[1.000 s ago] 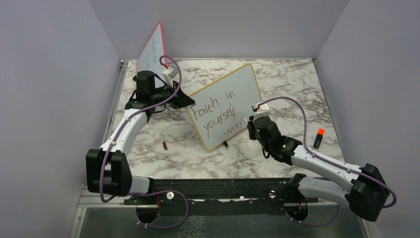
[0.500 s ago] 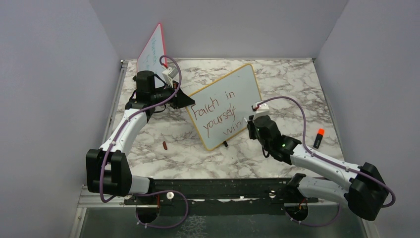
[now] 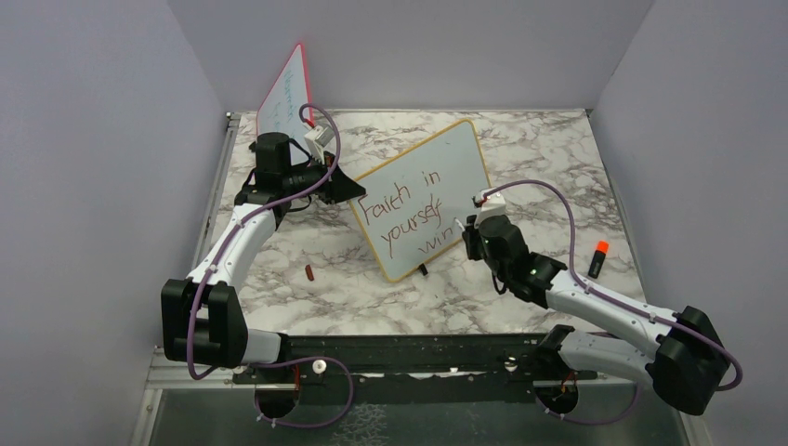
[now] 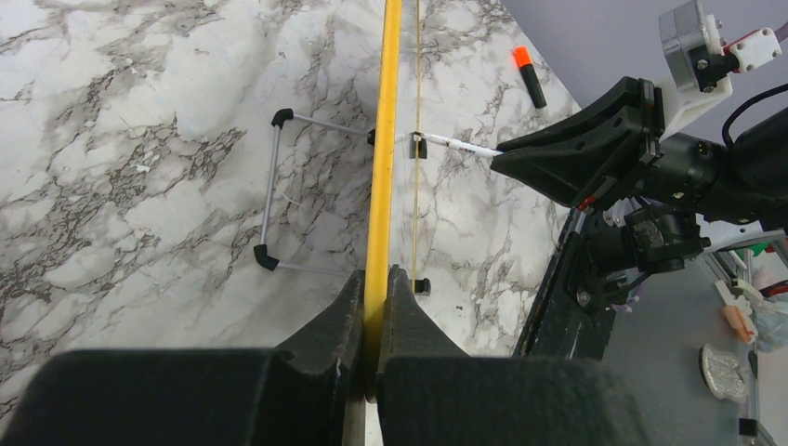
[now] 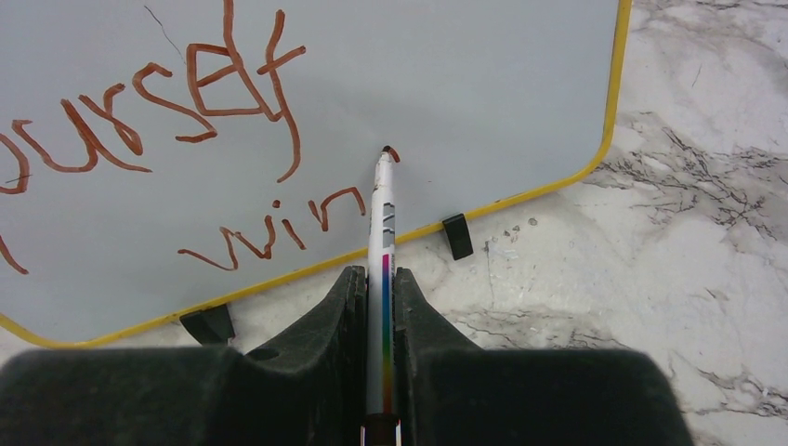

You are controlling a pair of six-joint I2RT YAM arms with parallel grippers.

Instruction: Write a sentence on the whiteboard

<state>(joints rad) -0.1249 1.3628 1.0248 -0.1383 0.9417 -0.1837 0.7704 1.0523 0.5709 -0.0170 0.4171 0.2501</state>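
The whiteboard (image 3: 455, 158), white with a yellow frame, stands tilted on the marble table. Its dark red sentence (image 3: 404, 218) reads "Faith in yourself" with "win" below. My left gripper (image 3: 357, 190) is shut on the board's left edge; in the left wrist view the yellow frame (image 4: 384, 139) runs edge-on between the closed fingers of that gripper (image 4: 374, 279). My right gripper (image 3: 470, 232) is shut on a white marker (image 5: 382, 232). The marker's tip touches the board just right of "win" (image 5: 279, 232), where a small red stroke starts.
A red-framed board (image 3: 288, 93) with faint writing leans at the back left. An orange-capped marker (image 3: 597, 258) lies to the right, and a small red cap (image 3: 309, 272) lies left of the whiteboard. The board's wire stand (image 4: 274, 190) rests behind it.
The right gripper with the marker has hardly moved. The left arm and the whiteboard have stayed still.
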